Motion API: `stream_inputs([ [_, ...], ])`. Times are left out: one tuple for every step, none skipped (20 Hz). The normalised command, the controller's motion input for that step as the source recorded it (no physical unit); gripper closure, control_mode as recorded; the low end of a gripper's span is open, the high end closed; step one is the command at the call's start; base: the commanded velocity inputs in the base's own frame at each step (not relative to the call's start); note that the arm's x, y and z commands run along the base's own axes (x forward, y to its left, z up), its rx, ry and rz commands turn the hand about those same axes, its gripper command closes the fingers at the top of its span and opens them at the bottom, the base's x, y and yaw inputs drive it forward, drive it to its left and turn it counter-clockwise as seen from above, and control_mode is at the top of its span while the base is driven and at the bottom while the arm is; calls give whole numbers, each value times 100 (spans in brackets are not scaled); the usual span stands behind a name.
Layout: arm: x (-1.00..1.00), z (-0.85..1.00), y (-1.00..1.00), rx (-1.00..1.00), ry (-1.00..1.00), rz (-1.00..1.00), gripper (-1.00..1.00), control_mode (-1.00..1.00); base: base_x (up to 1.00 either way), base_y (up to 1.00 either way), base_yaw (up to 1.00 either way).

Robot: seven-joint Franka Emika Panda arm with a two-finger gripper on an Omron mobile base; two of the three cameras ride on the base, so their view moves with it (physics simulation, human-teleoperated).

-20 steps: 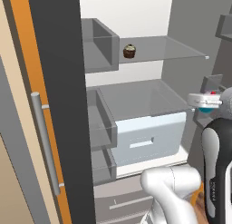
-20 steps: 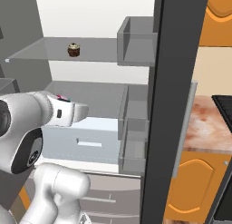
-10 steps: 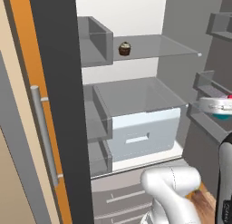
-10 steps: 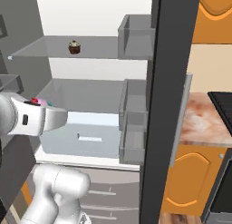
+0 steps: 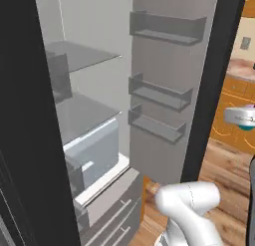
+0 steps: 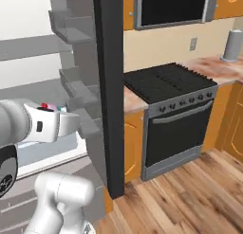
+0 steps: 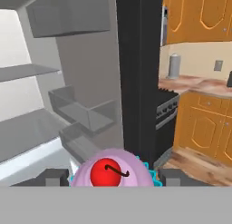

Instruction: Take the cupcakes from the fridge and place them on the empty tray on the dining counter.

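Partly cropped pink cupcake (image 7: 112, 172) between fingers (image 7: 53, 177)

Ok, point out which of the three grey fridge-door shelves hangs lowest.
The bottom grey shelf, level with the white drawer; the top shelf and middle shelf hang above it.

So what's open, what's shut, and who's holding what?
Fridge: door open, door shelves bare.
Pink cupcake: held between the fingers, cherry on top.
Gripper: shut on the pink cupcake.
Oven: door shut.
Fridge drawer: pushed in.
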Motion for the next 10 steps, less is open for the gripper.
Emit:
stream_inputs([
  [0,0,0,0,0,0,100,100,0,0,-100],
  [0,0,0,0,0,0,100,100,0,0,-100],
  [0,0,0,0,0,0,100,100,-11,-38,-77],
  [0,0,0,0,0,0,100,100,-3,-38,-80],
  [0,0,0,0,0,0,100,100,0,-31,-83],
  [0,0,0,0,0,0,100,100,0,-25,-84],
  [0,0,0,0,0,0,100,100,0,-28,-84],
  [0,0,0,0,0,0,100,100,-7,-67,-73],
  [0,0,0,0,0,0,100,100,-2,-85,-68],
  [0,0,0,0,0,0,100,100,-5,-84,-68],
])
